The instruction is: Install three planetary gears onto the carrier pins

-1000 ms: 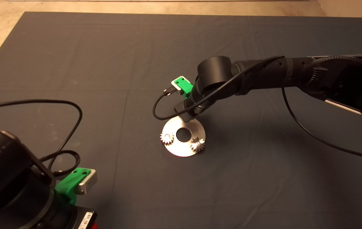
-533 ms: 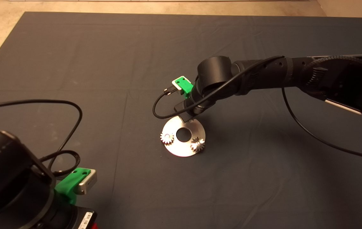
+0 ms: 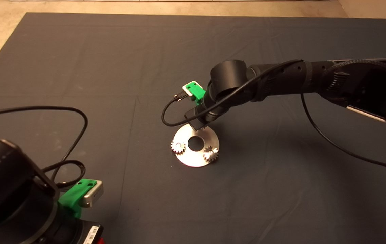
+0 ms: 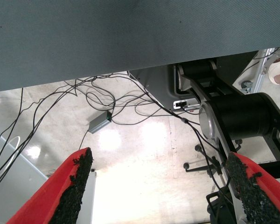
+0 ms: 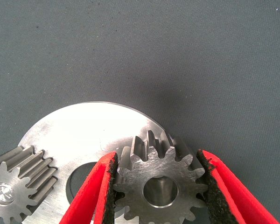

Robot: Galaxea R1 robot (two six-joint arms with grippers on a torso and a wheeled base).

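**Third gear at the disc, and a snag is possible**

Head view: the right hand (image 3: 198, 126) hangs over the far edge of the shiny disc (image 3: 193, 159), which lies on the dark mat (image 3: 77, 67) covering the counter. Two gears are seated on pins on the disc, one (image 3: 178, 147) on the side toward the left arm, the other (image 3: 210, 154) on the near side. What the right hand carries is hidden under the wrist here. The left hand (image 3: 81, 195) waits at the lower left edge, well apart from the disc.

Left wrist view: the left hand's fingers (image 4: 77, 186) are spread wide with nothing between them; only floor, cables and the robot's base show beyond.

Right wrist view: the right hand (image 5: 156, 186) is pinching the third gear (image 5: 158, 179) by its teeth, over the disc's rim (image 5: 88, 121). Metal glints inside the bore, but whether that is the pin I cannot tell. If bore and pin are out of line, the gear will likely sit tilted on the pin's top or jam partway. Pushing sideways could also slide the loose disc on the mat, and letting go early could drop the gear off the edge
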